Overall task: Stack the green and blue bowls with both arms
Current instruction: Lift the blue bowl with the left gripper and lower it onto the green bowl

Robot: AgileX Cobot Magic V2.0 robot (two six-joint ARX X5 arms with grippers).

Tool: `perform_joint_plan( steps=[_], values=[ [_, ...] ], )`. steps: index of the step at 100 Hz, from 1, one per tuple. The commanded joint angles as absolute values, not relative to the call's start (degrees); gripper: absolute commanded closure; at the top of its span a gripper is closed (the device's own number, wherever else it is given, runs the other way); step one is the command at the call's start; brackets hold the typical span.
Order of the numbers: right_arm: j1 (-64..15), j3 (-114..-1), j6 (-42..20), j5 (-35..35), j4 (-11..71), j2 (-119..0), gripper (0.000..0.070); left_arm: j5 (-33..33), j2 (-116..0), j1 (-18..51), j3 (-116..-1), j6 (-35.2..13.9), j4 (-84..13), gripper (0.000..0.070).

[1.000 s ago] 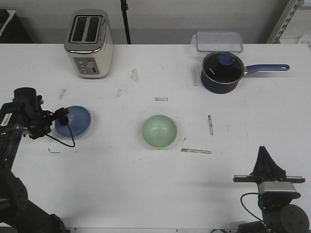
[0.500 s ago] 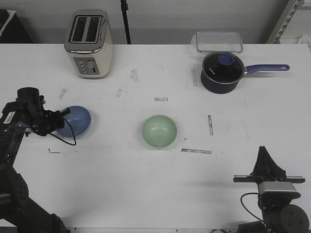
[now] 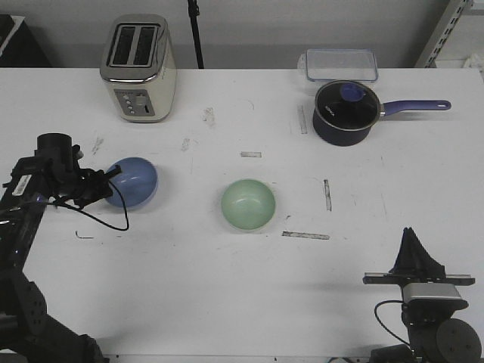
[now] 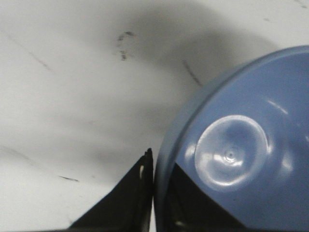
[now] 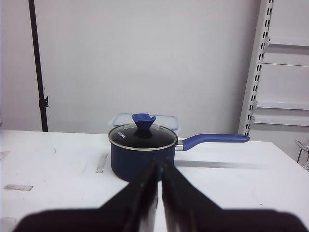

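While rim-pinched (tilted), blue bowl [image 3: 133, 182], left gripper [image 3: 103, 184].

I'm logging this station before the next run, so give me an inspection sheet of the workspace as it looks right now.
Surface: white table, scuffed, with tape strips.
Job's things: blue bowl tilted, rim pinched by the left end effector; green bowl upright, centre, apart from it.
Clutter: toaster, lidded saucepan, clear container at the back.
Grippers: left shut on the blue bowl; right end effector shut, holding nothing.
Cables: black cable looping below the left end effector.
Surroundings: pale wall, black pole, shelving upright.
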State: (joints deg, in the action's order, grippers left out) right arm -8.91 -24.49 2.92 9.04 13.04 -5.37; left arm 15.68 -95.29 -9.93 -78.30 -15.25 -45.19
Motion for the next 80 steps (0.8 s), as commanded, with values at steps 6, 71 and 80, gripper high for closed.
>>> perform_joint_plan(
  steps=[6, 71, 80],
  values=[
    [-9.0, -24.7, 2.4, 9.1, 12.5, -5.2, 0.0690, 17.2, -94.3, -7.1, -80.9, -16.4, -46.2, 0.0699],
    [-9.0, -24.7, 2.4, 9.1, 12.5, -5.2, 0.0690, 15.8, -95.4, 24.0, -89.7, -28.1, -38.2, 0.0699],
    [-9.0, -24.7, 2.4, 9.0, 12.5, -5.2, 0.0690, 13.2, -96.0, 27.1, -90.1, -30.0, -37.1, 0.0699]
  ],
)
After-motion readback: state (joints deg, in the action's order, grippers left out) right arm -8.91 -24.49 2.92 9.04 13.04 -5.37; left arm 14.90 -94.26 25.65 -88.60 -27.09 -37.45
